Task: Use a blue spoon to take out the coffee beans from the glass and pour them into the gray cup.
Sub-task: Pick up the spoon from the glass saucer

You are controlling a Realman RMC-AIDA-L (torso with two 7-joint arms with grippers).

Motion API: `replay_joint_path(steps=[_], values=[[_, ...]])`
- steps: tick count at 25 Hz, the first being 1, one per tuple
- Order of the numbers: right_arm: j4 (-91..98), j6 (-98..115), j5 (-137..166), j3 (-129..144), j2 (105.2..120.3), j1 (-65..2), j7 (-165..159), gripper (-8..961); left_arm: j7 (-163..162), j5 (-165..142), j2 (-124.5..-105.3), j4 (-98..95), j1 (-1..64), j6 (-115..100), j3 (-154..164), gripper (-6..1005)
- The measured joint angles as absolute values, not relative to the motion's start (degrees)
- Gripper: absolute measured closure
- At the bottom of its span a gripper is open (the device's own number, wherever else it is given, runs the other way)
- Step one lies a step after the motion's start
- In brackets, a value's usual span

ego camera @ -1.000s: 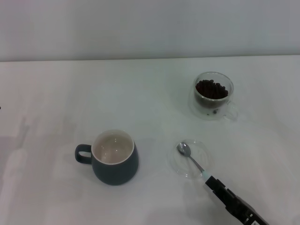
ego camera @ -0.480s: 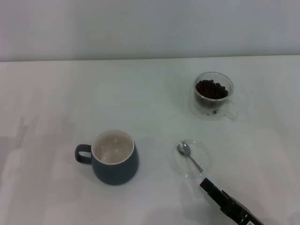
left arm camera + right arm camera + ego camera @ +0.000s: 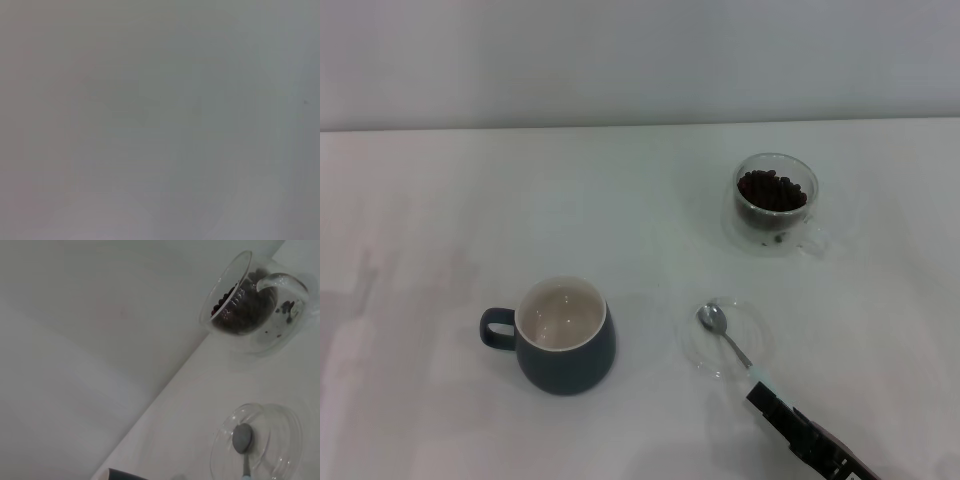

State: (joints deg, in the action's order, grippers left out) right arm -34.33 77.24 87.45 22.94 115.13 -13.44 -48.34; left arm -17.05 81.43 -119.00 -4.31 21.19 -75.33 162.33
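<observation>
Currently we see the right gripper (image 3: 766, 391) at the handle end of the blue spoon (image 3: 722, 332); jaws partly open and closing. White table (image 3: 470, 200) carries the gray cup (image 3: 563, 335), the glass (image 3: 776, 202) of coffee beans (image 3: 772, 191), and a saucer (image 3: 752, 325) under the spoon bowl.

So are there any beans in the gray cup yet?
No, the gray cup shows only its bare cream inside; the beans are in the glass.
</observation>
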Motion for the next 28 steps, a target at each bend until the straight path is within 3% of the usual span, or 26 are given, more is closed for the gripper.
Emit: replay_joint_path(steps=[5,11,28], values=[[-34.3,77.3,87.5,22.9,115.13,-13.4,-48.3,652,-17.1,81.4,-119.00,-4.3,21.2,-75.3,162.3,197],[-34.2,77.6,87.6,22.9,115.13,-13.4,-48.3,803,-17.1,81.4,-119.00,-4.3,21.2,-75.3,162.3,196],[-32.0,78.1,87.5,22.4,114.93,-13.3,-50.7,806,-17.1,81.5,-118.91,-4.2,21.2,-75.3,162.2,196]])
